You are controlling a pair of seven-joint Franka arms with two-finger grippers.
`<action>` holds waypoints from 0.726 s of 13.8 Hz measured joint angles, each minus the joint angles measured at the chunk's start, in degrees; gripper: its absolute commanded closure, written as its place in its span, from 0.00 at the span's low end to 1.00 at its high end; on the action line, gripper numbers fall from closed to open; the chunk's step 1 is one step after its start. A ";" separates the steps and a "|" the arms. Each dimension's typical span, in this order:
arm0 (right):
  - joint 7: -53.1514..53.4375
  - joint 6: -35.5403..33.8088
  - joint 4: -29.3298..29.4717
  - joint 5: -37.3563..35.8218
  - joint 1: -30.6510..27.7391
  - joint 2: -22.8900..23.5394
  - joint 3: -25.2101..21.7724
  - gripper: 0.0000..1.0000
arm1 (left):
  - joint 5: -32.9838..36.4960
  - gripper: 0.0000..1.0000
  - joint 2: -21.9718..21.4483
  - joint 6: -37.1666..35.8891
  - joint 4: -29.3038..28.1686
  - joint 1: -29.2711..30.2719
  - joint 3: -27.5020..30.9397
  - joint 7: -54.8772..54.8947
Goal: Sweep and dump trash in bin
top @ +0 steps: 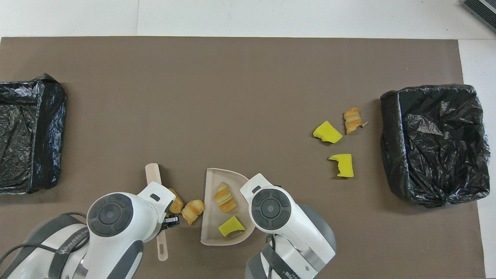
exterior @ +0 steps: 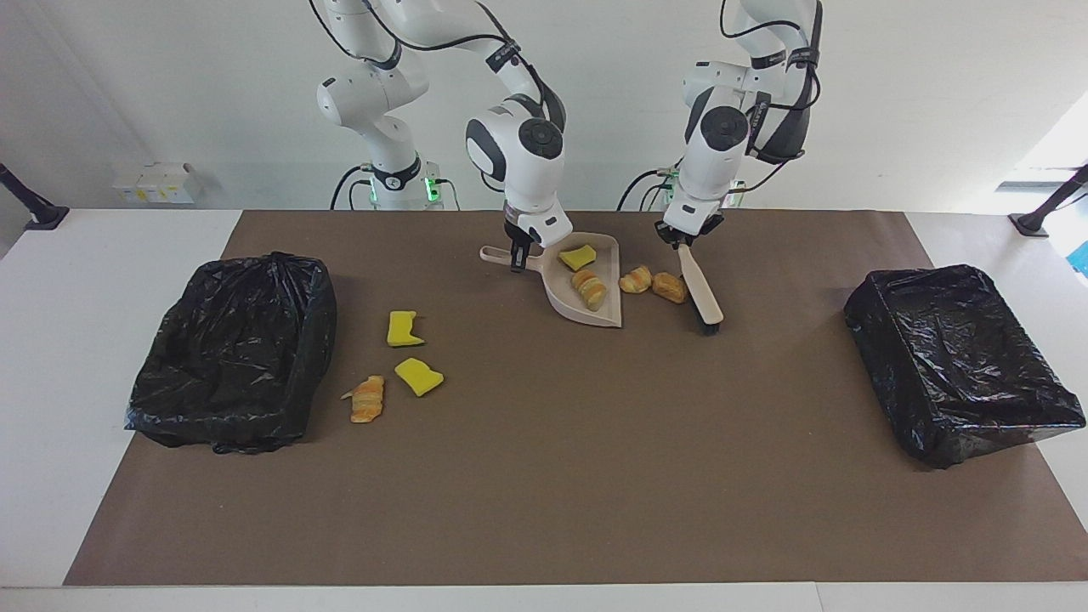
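My left gripper [exterior: 685,246] is black-tipped on a white arm, clamped on the beige brush [exterior: 700,291] with dark bristles. Beside it lie golden-brown striped bread scraps [exterior: 636,280]. My right holds the beige plastic dustpan [exterior: 595,316], carrying a bright yellow sponge chunk [exterior: 578,257]. Glossy black bags line both bins [exterior: 234,348] on the brown mat [exterior: 595,476].

One camera sits high up across the bench [exterior: 51,357] and looks back at the two robots, so they stand at the top of its view. It is quite far off and takes in the whole brown mat [exterior: 544,493], both black bins and the wall.

The other camera hangs high above the robots' own end and looks forward and steeply down. It is near the arms, so they look big at the bottom.

Both views share the mat, the dustpan [exterior: 586,293] [top: 211,228] and the bins, but half a turn apart.
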 measured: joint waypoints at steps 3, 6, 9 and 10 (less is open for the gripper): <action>0.00 -0.01 0.03 0.01 -0.03 0.00 0.00 1.00 | -4.39 1.00 0.62 5.25 -0.32 -5.81 -0.09 -0.07; 0.00 -0.07 0.08 0.02 -0.05 -0.01 0.00 1.00 | -7.83 1.00 0.57 9.16 -0.09 -11.23 -0.14 -0.58; 0.00 -0.07 0.08 0.02 -0.05 0.00 0.01 1.00 | -9.33 1.00 0.62 10.37 1.02 -12.43 -0.09 -0.60; 0.00 -0.07 0.06 0.02 -0.07 0.01 0.01 1.00 | -9.74 1.00 0.64 10.36 1.72 -12.42 0.10 -0.60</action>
